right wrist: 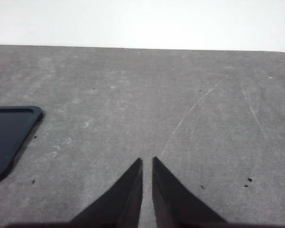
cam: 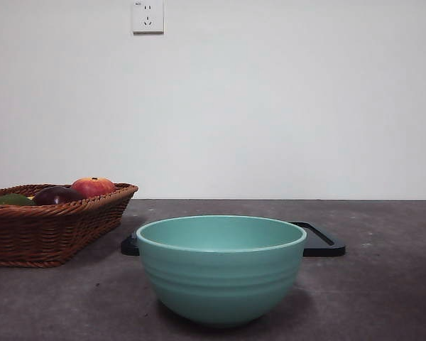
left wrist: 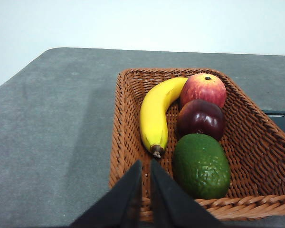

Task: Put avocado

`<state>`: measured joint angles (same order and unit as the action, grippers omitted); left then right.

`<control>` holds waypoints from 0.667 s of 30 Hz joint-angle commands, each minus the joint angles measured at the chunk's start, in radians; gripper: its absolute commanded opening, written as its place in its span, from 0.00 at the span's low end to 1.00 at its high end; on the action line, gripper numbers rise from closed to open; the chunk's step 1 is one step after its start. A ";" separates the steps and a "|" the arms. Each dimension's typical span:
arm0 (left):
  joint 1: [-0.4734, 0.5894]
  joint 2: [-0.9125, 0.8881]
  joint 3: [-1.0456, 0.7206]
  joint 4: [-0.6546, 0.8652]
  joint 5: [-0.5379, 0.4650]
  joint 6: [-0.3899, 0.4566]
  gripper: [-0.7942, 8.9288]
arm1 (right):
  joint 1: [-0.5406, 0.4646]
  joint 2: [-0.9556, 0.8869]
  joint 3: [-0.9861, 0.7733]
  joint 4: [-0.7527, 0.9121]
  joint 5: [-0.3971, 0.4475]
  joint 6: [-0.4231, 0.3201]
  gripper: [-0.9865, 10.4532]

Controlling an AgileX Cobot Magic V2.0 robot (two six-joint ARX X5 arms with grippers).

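Observation:
The avocado (left wrist: 201, 166) is dark green and oval, lying in a brown wicker basket (left wrist: 123, 142); in the front view only its top (cam: 9, 199) shows above the basket rim at the far left. My left gripper (left wrist: 146, 164) hovers in front of the basket, short of its near edge and the avocado, shut and holding nothing. My right gripper (right wrist: 147, 161) is shut over bare grey table, away from the fruit. Neither arm appears in the front view.
The basket (cam: 50, 231) also holds a banana (left wrist: 156, 111), a red apple (left wrist: 204, 89) and a dark purple fruit (left wrist: 201, 118). A teal bowl (cam: 221, 266) stands near the front middle, with a black tray (cam: 319, 241) behind it; the tray's corner (right wrist: 9, 137) shows in the right wrist view.

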<state>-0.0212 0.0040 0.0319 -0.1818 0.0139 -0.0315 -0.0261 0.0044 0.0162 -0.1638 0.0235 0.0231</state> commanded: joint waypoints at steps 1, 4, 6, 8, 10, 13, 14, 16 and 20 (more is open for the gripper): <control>0.000 -0.001 -0.020 -0.003 -0.005 0.012 0.11 | 0.003 -0.001 -0.006 0.013 0.003 -0.004 0.11; -0.001 -0.001 -0.020 -0.004 -0.005 0.011 0.11 | 0.003 -0.001 -0.006 0.019 0.000 0.001 0.11; -0.001 -0.001 -0.020 0.005 -0.005 0.006 0.11 | 0.003 -0.001 -0.006 0.022 0.000 0.016 0.11; -0.001 -0.001 -0.020 0.020 -0.005 -0.016 0.11 | 0.003 -0.001 -0.006 0.021 0.000 0.026 0.11; -0.001 -0.001 -0.020 0.037 -0.005 -0.019 0.10 | 0.003 -0.001 -0.006 0.023 0.000 0.031 0.11; -0.001 -0.001 -0.019 0.068 -0.005 -0.018 0.10 | 0.003 -0.001 -0.006 0.061 -0.001 0.062 0.10; -0.001 -0.001 -0.016 0.078 -0.005 -0.018 0.10 | 0.003 -0.001 -0.003 0.081 0.000 0.082 0.10; -0.001 0.000 -0.001 0.085 -0.006 -0.018 0.10 | 0.003 -0.001 0.011 0.105 0.001 0.121 0.10; -0.001 0.002 0.043 0.087 -0.008 -0.077 0.10 | 0.004 0.004 0.067 0.097 -0.005 0.203 0.10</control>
<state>-0.0212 0.0059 0.0494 -0.1135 0.0074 -0.0647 -0.0257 0.0074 0.0593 -0.0784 0.0204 0.1616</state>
